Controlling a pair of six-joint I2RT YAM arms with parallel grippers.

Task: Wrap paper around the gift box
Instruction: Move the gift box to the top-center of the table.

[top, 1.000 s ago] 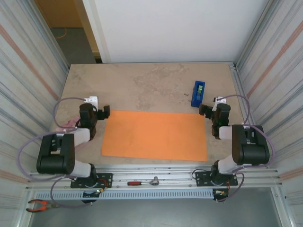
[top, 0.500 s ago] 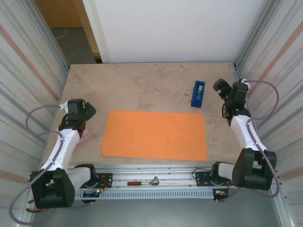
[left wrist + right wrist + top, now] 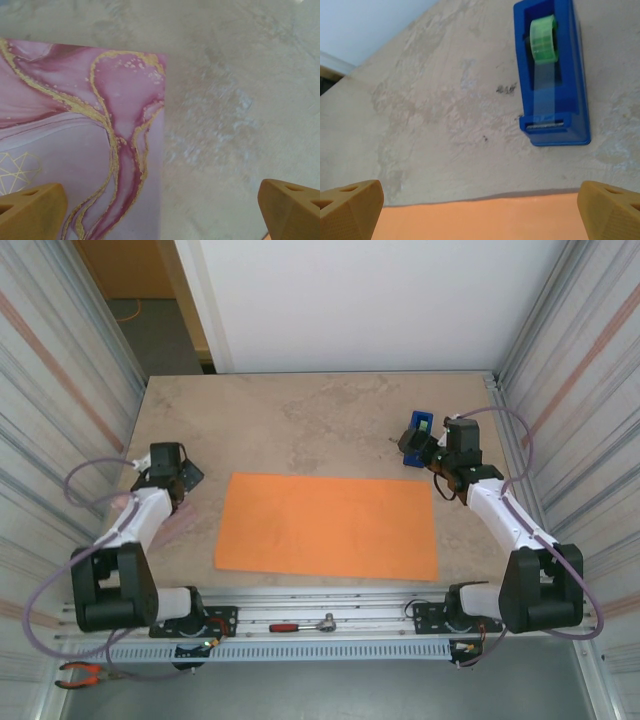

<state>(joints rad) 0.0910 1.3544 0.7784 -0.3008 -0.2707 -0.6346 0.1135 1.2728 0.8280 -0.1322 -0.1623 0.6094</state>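
The paper is a plain orange sheet lying flat in the middle of the table; its far edge shows in the right wrist view. Under my left arm lies the gift box, a flat top in pink marble with gold veins. My left gripper hangs open over the box's right edge, holding nothing. My right gripper is open above the paper's far right corner, just in front of the blue tape dispenser, with nothing between its fingers.
The blue tape dispenser with a green roll stands beyond the paper's far right corner. Corrugated walls close in both sides. A ratchet tool lies on the front rail and pliers at the bottom left.
Both arms left their folded poses beside the paper. The right gripper swung out to the far right, then back in front of the tape dispenser. The left gripper moved left, off the paper's edge.
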